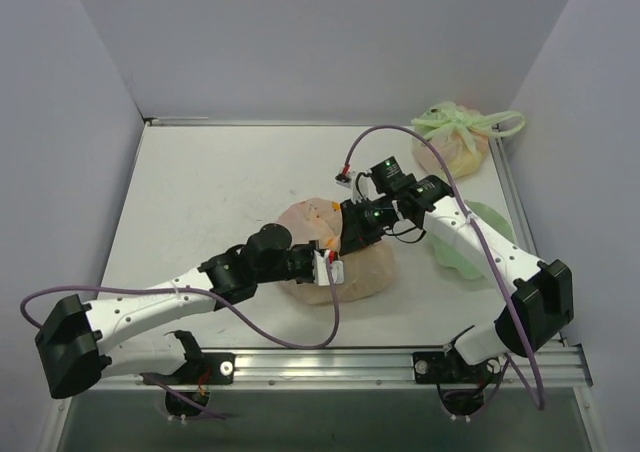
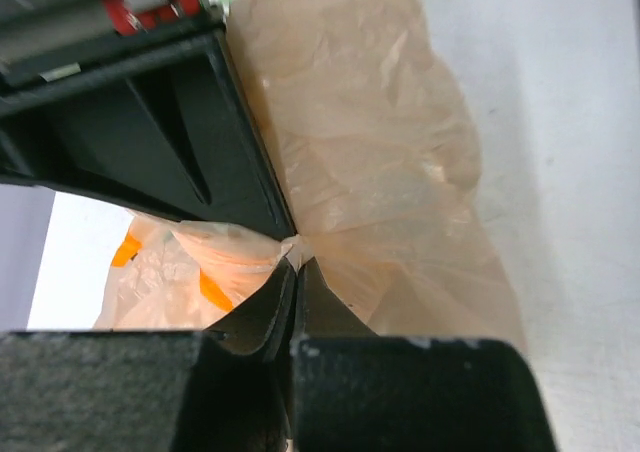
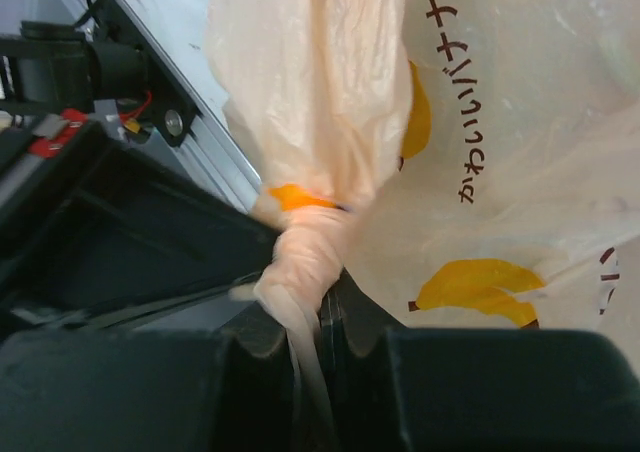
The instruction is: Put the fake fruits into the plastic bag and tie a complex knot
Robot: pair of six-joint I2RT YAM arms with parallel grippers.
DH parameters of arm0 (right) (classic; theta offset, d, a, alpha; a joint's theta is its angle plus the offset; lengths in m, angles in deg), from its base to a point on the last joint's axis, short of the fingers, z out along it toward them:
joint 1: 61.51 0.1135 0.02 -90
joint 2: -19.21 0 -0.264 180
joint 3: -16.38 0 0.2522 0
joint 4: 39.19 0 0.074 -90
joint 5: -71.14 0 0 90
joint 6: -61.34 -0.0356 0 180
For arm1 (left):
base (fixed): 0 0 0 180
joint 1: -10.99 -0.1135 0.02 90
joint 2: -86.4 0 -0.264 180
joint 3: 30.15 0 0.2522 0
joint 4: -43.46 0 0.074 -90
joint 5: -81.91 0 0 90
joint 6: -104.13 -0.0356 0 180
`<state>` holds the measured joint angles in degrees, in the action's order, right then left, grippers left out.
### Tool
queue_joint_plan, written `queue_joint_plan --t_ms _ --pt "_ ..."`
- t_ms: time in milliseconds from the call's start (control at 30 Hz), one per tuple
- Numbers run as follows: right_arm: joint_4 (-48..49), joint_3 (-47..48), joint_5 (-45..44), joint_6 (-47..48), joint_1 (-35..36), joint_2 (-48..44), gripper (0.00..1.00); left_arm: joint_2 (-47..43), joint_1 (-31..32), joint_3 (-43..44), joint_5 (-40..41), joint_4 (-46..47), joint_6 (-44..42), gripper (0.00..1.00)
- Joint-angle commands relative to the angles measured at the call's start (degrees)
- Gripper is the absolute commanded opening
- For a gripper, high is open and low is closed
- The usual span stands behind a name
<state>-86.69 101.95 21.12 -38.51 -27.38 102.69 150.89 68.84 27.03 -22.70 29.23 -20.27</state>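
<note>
Though held from two sides, resting mid-worktop [image 1: 200, 192]: plastic bag [image 1: 368, 270].
Bunched film clamped in left tool [image 2: 296, 270]; twisted knot [image 3: 305, 254] pinched in right tool [image 3: 320, 317].

Bright even overhead light, soft faint shadows, overhead view sharp, wrist close-ups blurred near the fingers [image 2: 250, 322]

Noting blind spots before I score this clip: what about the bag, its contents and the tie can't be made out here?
Top view: plastic bag film and both arms cover any fake fruits.
Left wrist view: orange patches could be fruit or print; the left end effector hides how much film it pinches.
Right wrist view: twisted film runs down between the right end effector fingers, so its lower end is hidden.
</note>
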Motion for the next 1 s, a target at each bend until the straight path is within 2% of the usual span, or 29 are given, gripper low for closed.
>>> queue_joint_plan --t_ms 0,167,267,367,433,567,700,867,967 --pt "2.7 1.9 7.0 -5.3 -2.5 -0.3 0.0 6.7 0.5 -1.1 7.0 -0.4 -3.1 0.0" --pt "5.5 -1.1 13.8 -7.6 -3.2 -1.6 0.0 11.2 -3.4 -0.9 11.4 8.1 -3.4 0.0" --pt "8.1 -3.0 15.6 -9.4 -3.2 -2.3 0.0 12.4 -7.9 0.0 8.0 13.3 -1.4 0.0" --pt "9.3 -3.6 14.3 -9.9 -3.5 -2.5 0.0 12.6 -11.8 2.9 4.5 14.4 2.8 0.0" --pt "9.3 -3.6 12.8 -10.0 -4.2 -2.9 0.0 9.6 -14.1 4.0 0.4 13.0 5.1 0.0" --pt "12.4 -6.5 7.4 -14.0 -9.4 -6.5 0.0 1.3 -17.5 5.5 -10.7 3.1 10.1 0.0" --pt "28.9 -12.2 7.8 -25.6 -11.3 -11.5 0.0 -5.3 -18.4 8.6 -20.3 -6.7 14.8 0.0" --pt "36.7 -14.2 6.5 -36.5 -9.7 -12.2 0.0 -5.9 -18.5 12.1 -24.5 -14.5 19.1 0.0" --pt "39.9 -15.3 6.3 -41.6 -8.3 -11.5 0.0 -5.6 -18.1 11.1 -23.5 -15.7 20.2 0.0"
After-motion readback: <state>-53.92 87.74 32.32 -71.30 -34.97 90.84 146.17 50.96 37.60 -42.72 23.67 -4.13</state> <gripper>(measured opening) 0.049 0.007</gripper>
